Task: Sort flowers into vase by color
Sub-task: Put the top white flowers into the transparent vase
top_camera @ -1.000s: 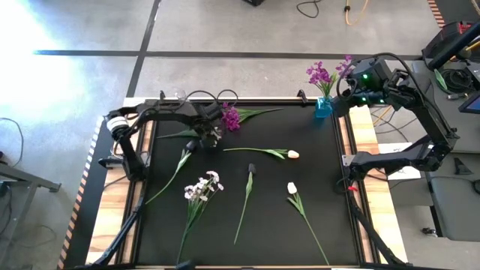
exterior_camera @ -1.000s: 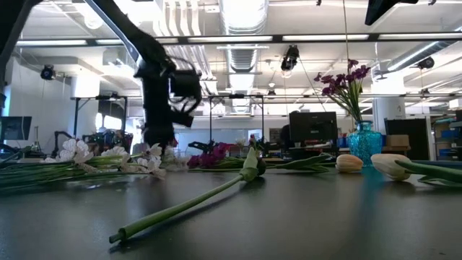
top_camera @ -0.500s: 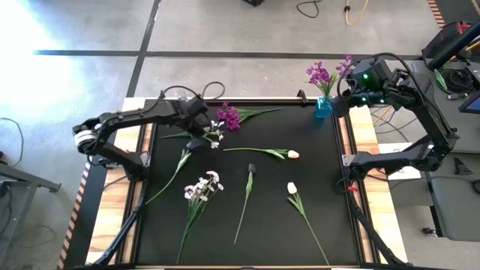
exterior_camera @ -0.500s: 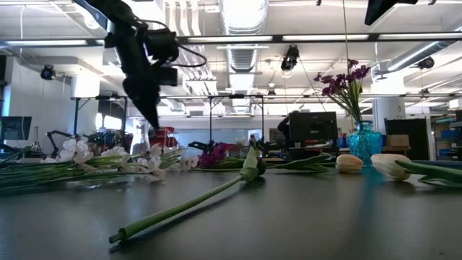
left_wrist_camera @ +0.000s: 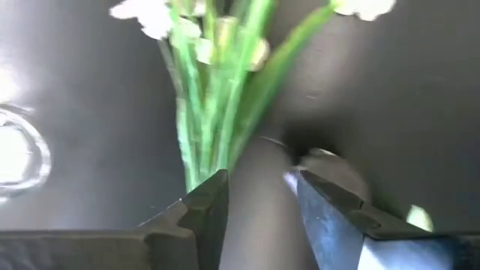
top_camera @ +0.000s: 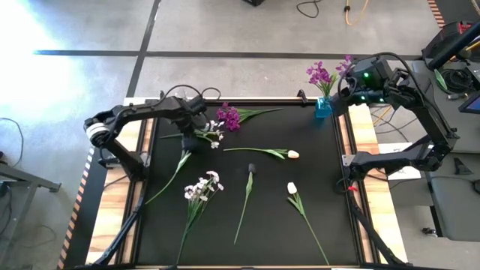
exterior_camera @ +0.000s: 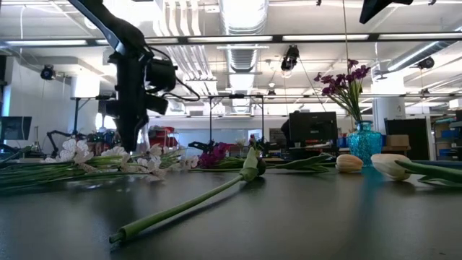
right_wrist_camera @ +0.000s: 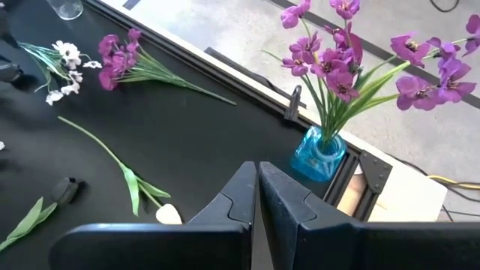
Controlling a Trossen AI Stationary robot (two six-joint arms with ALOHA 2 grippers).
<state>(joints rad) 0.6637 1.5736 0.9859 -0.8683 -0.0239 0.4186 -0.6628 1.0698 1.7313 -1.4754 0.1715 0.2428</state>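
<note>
Black tabletop: left tool, fingers apart, hovers over white spray w/ stems not yet lined up betw. them for pickup; right tool, fingers together, waits by blue vase.

Lying flat across the black counter: a white spray and a magenta spray at the far left, another white spray nearer, two cream tulips, two dark buds. Standing upright in a blue vase at the far right corner: magenta flowers.
</note>
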